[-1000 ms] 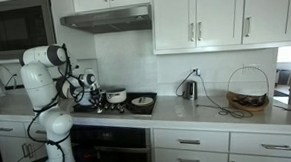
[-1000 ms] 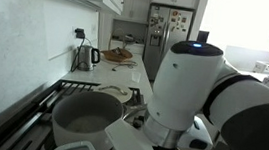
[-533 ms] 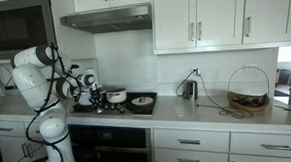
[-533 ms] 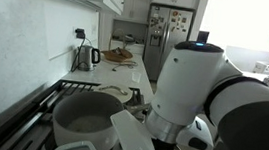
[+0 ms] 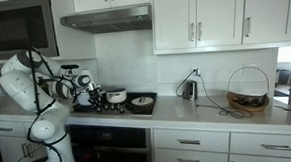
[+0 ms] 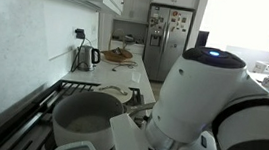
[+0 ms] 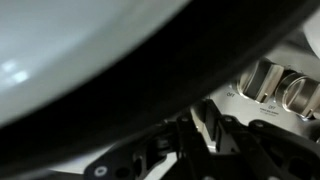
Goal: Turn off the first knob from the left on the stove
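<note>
The stove (image 5: 115,110) is a black cooktop over a dark oven front, and its grates also show in an exterior view (image 6: 69,86). My gripper (image 5: 84,83) hangs over the stove's left end, beside a white pot (image 5: 116,95). In the wrist view the gripper (image 7: 204,128) comes in from the bottom with its fingers closed on something. Two knobs (image 7: 264,79) with OFF labels sit on a light panel at the right, apart from the fingertips. A dark curved rim (image 7: 150,95) fills most of that view.
A pale lid (image 5: 142,102) sits on the stove's right burner. A large pot (image 6: 82,120) is close to my arm (image 6: 196,112). A kettle (image 5: 189,89) and a wire basket (image 5: 248,90) stand on the counter. A microwave (image 5: 18,28) hangs at the upper left.
My arm's upper links have swung to the left and lower in the exterior view, while the gripper has stayed over the stove's left end.
</note>
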`<control>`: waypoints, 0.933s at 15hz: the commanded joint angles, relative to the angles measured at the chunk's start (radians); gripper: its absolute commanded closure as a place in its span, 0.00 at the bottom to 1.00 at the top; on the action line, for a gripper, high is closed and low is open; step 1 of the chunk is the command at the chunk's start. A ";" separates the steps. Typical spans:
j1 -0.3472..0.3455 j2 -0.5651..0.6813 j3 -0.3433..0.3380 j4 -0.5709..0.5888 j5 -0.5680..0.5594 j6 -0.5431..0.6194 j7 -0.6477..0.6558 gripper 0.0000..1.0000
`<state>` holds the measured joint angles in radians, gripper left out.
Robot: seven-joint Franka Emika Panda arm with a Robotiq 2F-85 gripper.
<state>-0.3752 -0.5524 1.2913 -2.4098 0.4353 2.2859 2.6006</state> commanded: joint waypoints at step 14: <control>-0.014 -0.062 0.016 0.030 0.039 -0.014 -0.001 0.41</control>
<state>-0.3923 -0.6179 1.3105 -2.3789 0.4778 2.2705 2.5992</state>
